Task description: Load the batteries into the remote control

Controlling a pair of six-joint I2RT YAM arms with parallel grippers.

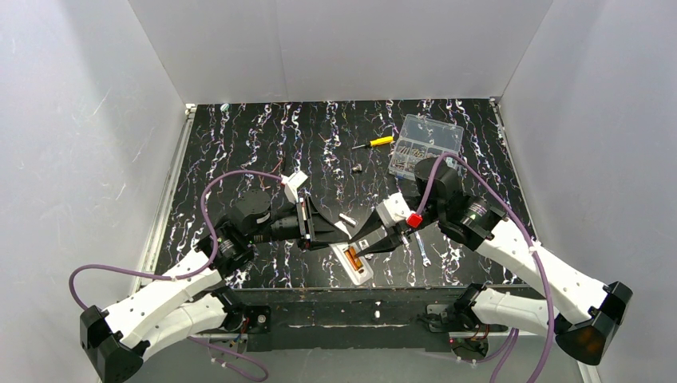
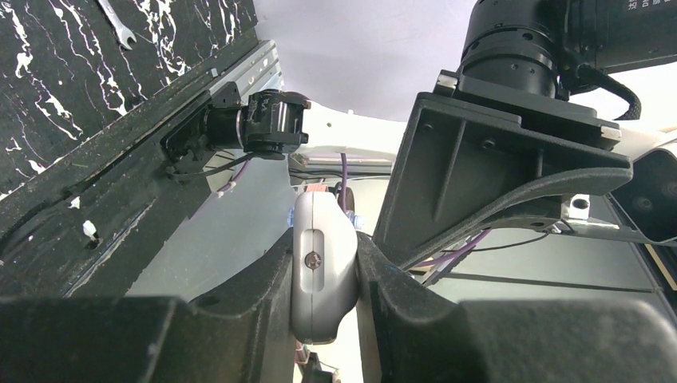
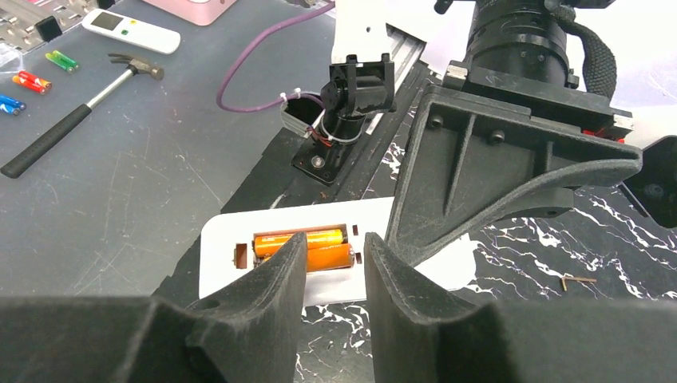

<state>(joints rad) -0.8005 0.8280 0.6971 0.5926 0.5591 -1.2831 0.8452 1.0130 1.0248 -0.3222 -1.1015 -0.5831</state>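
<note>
Right gripper (image 3: 335, 243) half open at lower centre, jaws over two orange batteries (image 3: 319, 248) lying in white remote control (image 3: 223, 271), left gripper (image 2: 323, 255) clamped on pale slotted plastic piece (image 2: 319, 271).

From high at the near side, we look down over the whole surface (image 1: 239, 152). Our right wrist view sits close over the remote control (image 3: 231, 275), facing the near edge past its fingers (image 3: 263, 307); the top view shares that spot. Our left wrist view looks sideways along that edge, sharing the wrench (image 2: 118, 25).
</note>
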